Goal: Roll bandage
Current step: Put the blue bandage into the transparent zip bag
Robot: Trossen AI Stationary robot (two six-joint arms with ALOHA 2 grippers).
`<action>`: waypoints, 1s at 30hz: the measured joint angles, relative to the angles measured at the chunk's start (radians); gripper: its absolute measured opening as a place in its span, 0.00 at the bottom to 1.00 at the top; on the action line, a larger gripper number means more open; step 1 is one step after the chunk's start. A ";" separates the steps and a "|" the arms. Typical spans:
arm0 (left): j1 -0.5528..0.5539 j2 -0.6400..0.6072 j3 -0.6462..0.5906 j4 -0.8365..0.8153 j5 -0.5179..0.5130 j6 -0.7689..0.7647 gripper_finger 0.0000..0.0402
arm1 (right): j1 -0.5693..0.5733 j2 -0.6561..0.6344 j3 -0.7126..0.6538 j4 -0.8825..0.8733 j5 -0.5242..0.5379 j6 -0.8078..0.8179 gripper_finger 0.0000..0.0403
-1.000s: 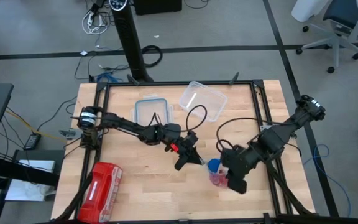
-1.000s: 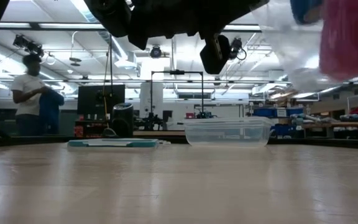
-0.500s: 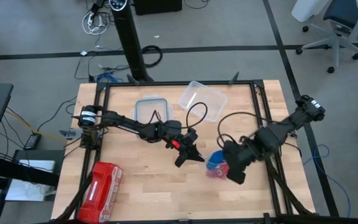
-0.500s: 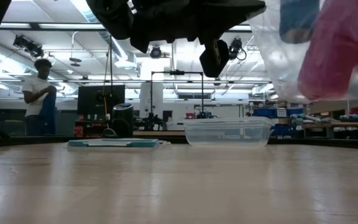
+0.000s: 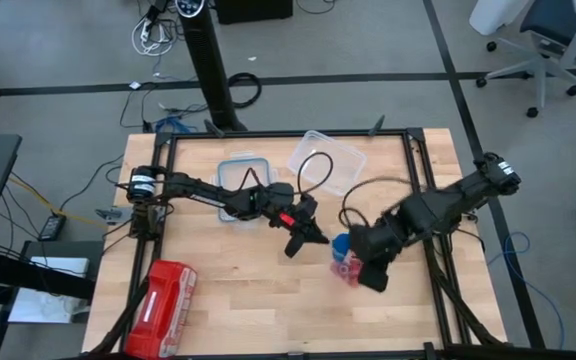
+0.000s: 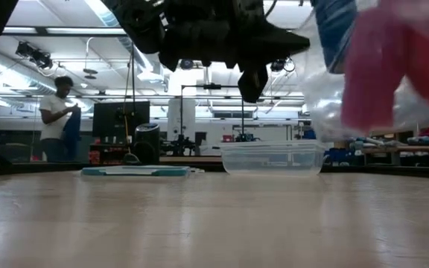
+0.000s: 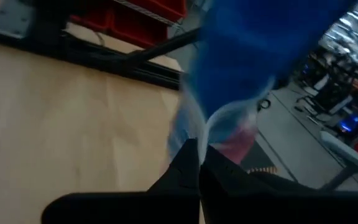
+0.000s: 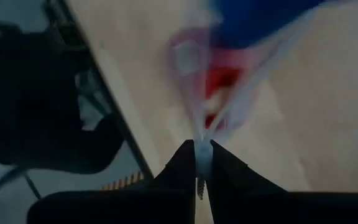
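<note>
Right hand (image 5: 352, 263) and left hand (image 5: 320, 240), both pinching what seems a clear bag (image 5: 345, 268) holding the bandage (image 5: 342, 244); part the mouth evenly above the counter (image 5: 228, 300).

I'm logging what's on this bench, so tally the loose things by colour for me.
Blue: 1, the bandage in the clear bag
Red: 1, the zip pouch
Pink-red: 1 bundle of rolls in the bag; separate rolls cannot be told
Clear: 3, the bag, a tub, a blue-rimmed lid
Total: 6
</note>
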 joint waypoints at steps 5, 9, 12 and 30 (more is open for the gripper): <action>-0.003 -0.002 0.001 -0.020 -0.043 -0.009 0.00 | -0.041 -0.005 0.004 -0.139 0.055 0.088 0.04; 0.016 -0.002 0.001 0.013 -0.021 -0.055 0.00 | -0.043 0.007 0.017 0.033 0.021 -0.043 0.04; 0.000 -0.003 0.005 0.036 0.042 -0.059 0.00 | -0.068 -0.003 0.029 -0.141 0.069 0.023 0.05; -0.002 -0.005 0.011 0.059 0.006 -0.029 0.00 | -0.115 0.020 0.020 0.040 0.121 -0.200 0.05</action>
